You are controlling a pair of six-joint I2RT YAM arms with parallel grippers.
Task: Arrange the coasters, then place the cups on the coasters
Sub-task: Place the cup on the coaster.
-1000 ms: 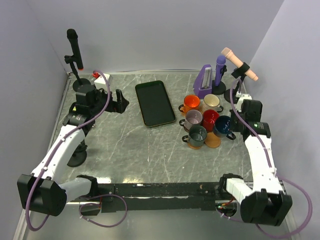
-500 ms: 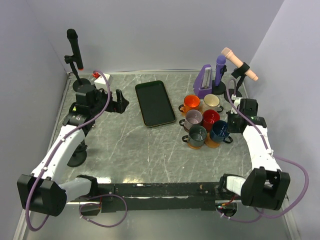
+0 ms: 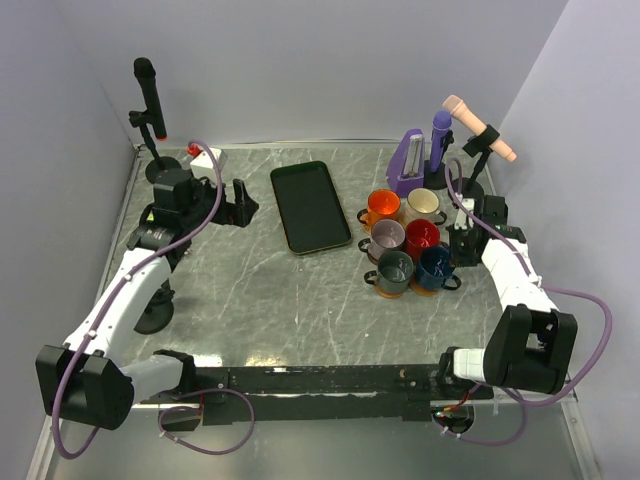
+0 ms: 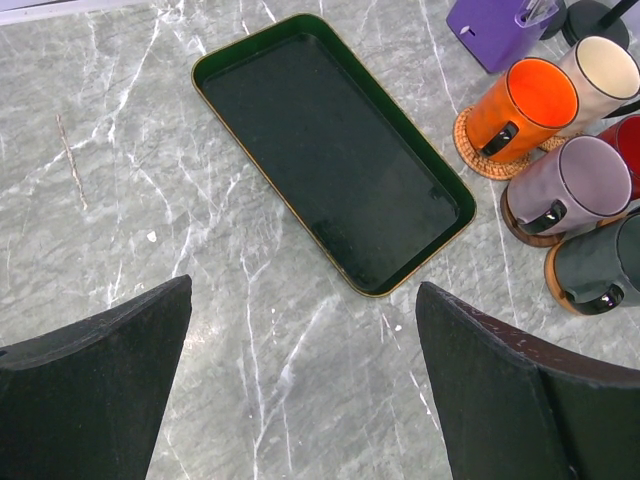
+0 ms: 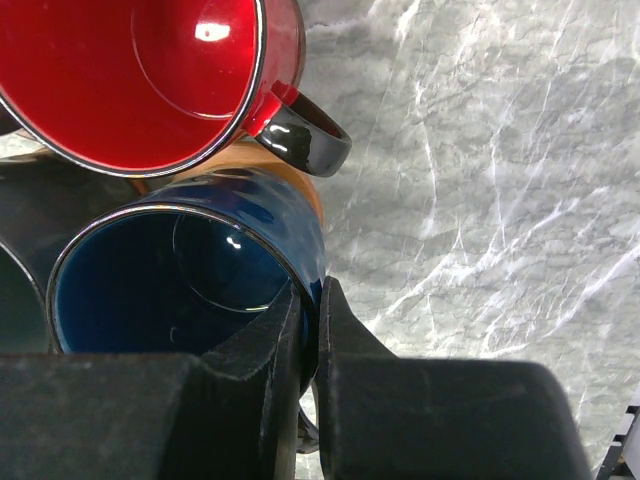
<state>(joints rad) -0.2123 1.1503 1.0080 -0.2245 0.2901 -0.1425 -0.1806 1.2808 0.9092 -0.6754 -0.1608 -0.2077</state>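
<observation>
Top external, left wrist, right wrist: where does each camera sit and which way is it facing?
Top external: above and behind the bases, looking down on the grey marbled table; left arm and right arm show whole.
Left wrist: looks down at the black rectangular tray; the open left tool frames the bottom.
Right wrist: close above the navy blue mug and red mug; right tool shut on the navy rim.
Shared: top external and left wrist both show the tray.

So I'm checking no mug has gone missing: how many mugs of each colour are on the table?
Orange handled mug: 1
Cream handled mug: 1
Mauve-grey handled mug: 1
Red handled mug: 1
Dark grey-green handled mug: 1
Navy blue handled mug: 1
Total: 6
</observation>
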